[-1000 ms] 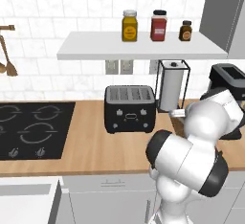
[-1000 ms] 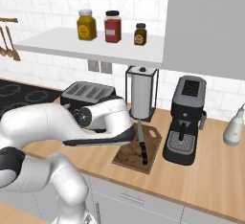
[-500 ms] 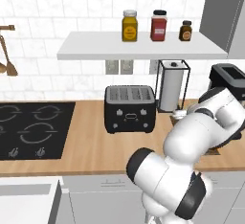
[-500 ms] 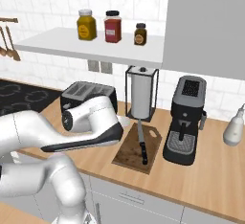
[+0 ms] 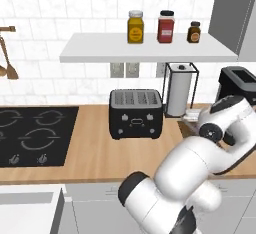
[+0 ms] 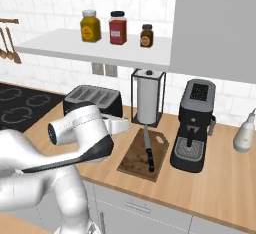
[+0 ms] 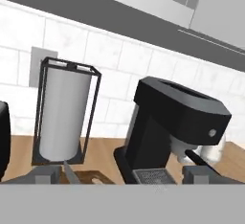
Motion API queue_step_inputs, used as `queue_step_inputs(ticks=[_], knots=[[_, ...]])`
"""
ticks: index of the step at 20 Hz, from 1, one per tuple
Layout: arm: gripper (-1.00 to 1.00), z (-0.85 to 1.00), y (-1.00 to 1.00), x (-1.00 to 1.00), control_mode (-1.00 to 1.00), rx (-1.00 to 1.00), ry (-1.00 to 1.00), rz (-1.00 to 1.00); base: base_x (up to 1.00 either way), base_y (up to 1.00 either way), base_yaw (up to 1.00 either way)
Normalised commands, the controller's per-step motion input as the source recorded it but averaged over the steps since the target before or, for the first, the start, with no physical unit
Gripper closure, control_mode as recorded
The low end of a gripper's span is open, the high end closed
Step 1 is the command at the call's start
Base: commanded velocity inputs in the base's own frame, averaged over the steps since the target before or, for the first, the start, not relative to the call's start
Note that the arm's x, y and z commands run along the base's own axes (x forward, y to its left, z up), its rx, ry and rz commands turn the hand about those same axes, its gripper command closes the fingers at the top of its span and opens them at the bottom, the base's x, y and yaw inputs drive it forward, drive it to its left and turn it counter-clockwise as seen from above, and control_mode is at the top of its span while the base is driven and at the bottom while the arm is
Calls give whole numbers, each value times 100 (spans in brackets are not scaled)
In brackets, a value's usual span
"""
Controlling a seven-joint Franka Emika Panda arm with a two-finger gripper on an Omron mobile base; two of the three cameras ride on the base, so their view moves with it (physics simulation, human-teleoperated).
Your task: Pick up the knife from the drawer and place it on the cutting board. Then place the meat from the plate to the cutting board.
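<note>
Robot arm [image 6: 75, 143]: glossy white rounded segments, dark grey joint bands; black collar at 7 o'clock in left base view.

In the left base view the robot's arm covers nearly all of the cutting board [image 5: 189, 121], leaving one far corner visible. In the hand view the board [image 7: 88, 177] and the knife [image 7: 71, 173] blade are cut off at the bottom. The tool [image 7: 123, 175] shows only its fingertips [image 7: 45, 173]. The coffee machine [image 5: 240, 85] stops short of the right edge.
</note>
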Motion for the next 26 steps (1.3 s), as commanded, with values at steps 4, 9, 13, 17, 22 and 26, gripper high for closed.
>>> queue_step_inputs(ticks=[4,9,13,17,22,26], knots=[[-100,100,15,-79,-100,1,-20,11,0,0,0],[-100,80,19,-81,-100,11,-13,31,0,0,0],[-100,0,0,0,100,0,0,0,-99,31,40],[-100,0,0,0,100,0,0,0,-55,24,64],[-100,0,0,0,100,0,0,0,0,10,90],[-100,0,0,0,100,0,0,0,0,28,88]])
